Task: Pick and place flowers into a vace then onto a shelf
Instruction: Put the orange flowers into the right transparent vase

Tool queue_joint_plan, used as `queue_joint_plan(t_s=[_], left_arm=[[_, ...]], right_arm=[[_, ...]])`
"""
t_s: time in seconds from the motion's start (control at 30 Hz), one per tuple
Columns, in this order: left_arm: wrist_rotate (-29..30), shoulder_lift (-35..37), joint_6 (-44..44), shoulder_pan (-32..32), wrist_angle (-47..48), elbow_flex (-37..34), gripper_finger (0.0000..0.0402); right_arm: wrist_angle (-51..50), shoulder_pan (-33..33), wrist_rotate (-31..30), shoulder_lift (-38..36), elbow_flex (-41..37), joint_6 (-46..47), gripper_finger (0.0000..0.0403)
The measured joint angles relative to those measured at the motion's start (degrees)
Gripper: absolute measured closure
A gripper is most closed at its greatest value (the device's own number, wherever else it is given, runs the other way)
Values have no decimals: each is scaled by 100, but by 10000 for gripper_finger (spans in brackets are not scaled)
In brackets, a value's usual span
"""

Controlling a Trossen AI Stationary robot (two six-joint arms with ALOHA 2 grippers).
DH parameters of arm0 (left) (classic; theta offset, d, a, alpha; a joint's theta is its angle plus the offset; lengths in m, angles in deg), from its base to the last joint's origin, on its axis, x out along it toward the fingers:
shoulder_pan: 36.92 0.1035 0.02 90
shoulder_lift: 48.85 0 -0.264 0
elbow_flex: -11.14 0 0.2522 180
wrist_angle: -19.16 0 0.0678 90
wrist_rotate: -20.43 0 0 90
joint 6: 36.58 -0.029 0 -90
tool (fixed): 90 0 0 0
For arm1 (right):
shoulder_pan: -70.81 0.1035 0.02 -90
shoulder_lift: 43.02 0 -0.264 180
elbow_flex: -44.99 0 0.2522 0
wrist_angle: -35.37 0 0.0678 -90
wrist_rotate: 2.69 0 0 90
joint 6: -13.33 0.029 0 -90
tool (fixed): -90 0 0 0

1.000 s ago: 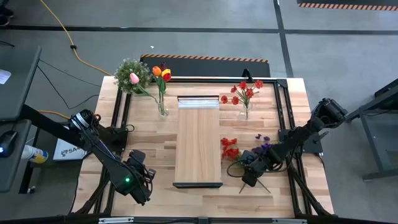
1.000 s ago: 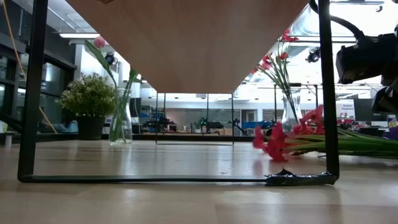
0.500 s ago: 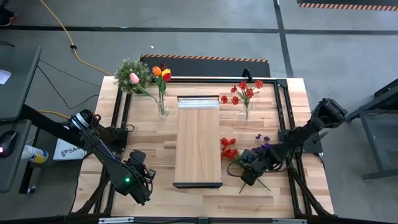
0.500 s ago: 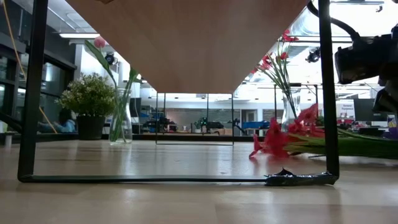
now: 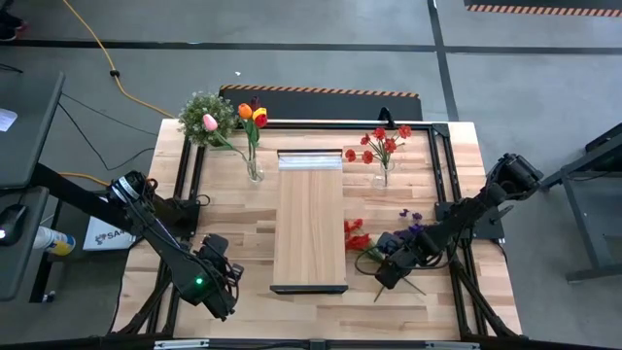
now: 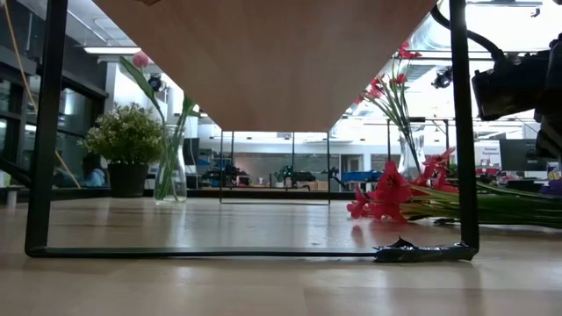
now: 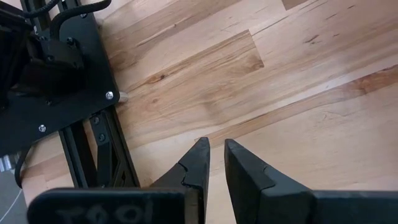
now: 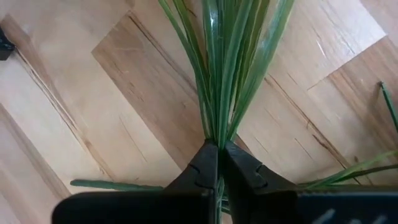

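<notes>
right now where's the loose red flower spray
In the high view the red spray lies on the table right of the shelf, its stems in the shut right gripper.
</notes>
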Motion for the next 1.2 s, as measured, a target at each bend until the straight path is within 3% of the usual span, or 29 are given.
queue_joint_plan(t_s=[0.3,0.9,1.2], left_arm=[[9,0,0,-2,-2,0,316],[11,0,1,-1,0,0,316],[11,0,2,0,4,0,316]], right_arm=[[-404,0,-145,-350,-4,272,399],[-785,0,-1290,-2231,-4,614,402],[-1338,0,-1155,-2752,-4,616,402]])
